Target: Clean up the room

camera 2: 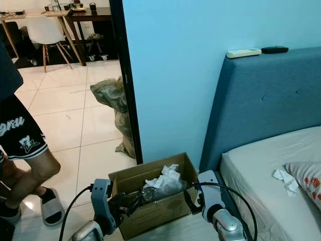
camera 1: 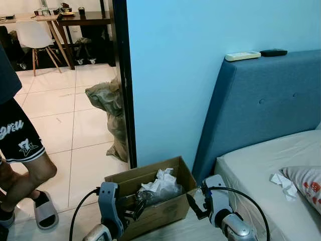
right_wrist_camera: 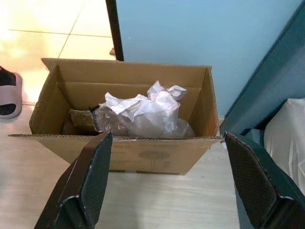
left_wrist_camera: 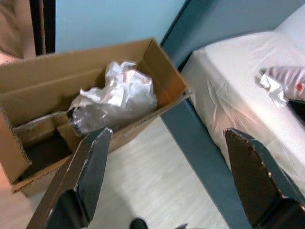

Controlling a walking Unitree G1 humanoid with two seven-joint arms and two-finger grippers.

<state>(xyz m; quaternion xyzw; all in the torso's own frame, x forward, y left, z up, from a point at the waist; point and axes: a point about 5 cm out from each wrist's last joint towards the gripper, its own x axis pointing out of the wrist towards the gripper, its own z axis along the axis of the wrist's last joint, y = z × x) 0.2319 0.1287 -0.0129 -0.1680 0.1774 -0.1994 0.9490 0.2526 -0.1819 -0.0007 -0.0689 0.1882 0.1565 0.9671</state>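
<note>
cardboard box (right_wrist_camera: pixel 125 152) of crumpled plastic (right_wrist_camera: pixel 143 114), just beyond both empty, spread pincers, perhaps touching neither

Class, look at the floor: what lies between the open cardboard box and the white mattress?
In the left wrist view, bare pale floor and the bed's blue frame separate the cardboard box from the mattress.

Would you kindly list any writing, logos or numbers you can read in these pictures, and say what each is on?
White lettering on the person's black shorts: partly cut off and too blurred to read.
White emblem lower on the same shorts: a logo, no legible letters.
Round printed mark on the cardboard box front: too faint to read.
Nothing else carries readable text.
</note>
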